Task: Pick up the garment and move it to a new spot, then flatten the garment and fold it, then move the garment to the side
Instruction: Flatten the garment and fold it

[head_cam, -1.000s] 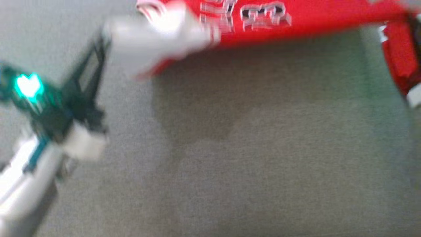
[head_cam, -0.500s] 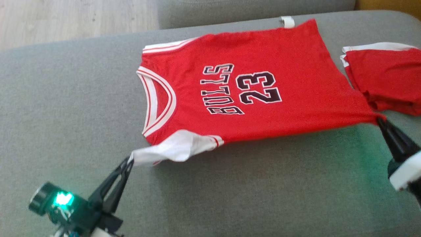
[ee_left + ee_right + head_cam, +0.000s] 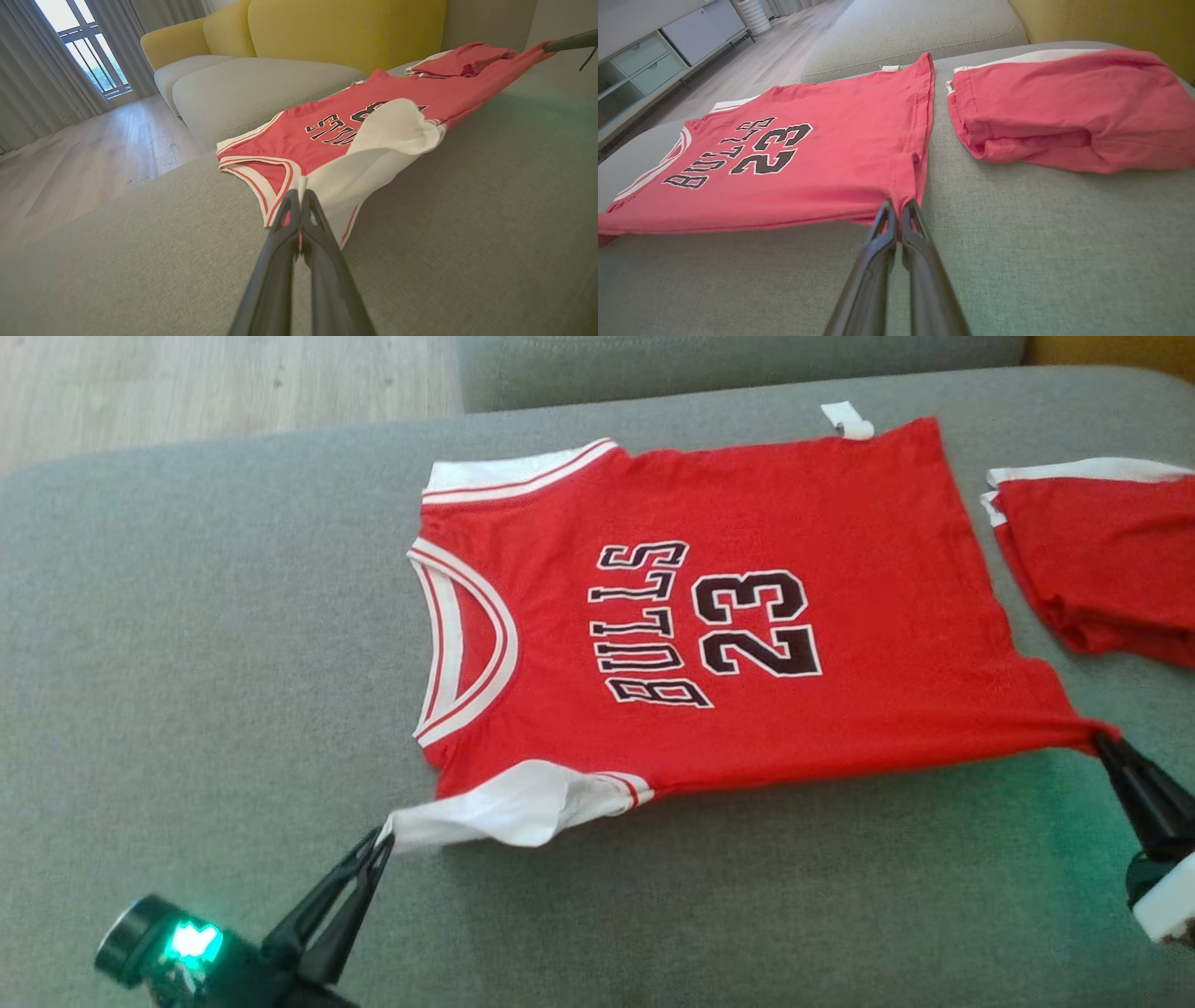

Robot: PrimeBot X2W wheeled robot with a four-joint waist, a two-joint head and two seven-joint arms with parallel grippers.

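Red sleeveless basketball jersey [image 3: 840, 523] with white trim lies print-up on the grey fabric sofa seat [image 3: 187, 663], its near edge raised.

Head view: the left gripper [image 3: 381, 845] is clamped on the white shoulder flap and the right gripper [image 3: 1103, 744] on the hem corner. Folded red shorts [image 3: 1102, 551] lie just beside the hem.

Left wrist view: the flap is turned over and slack.

Right wrist view: the hem puckers at the pinch.

Recommendation: draw both corners apart evenly and lower them together, clear of the shorts.
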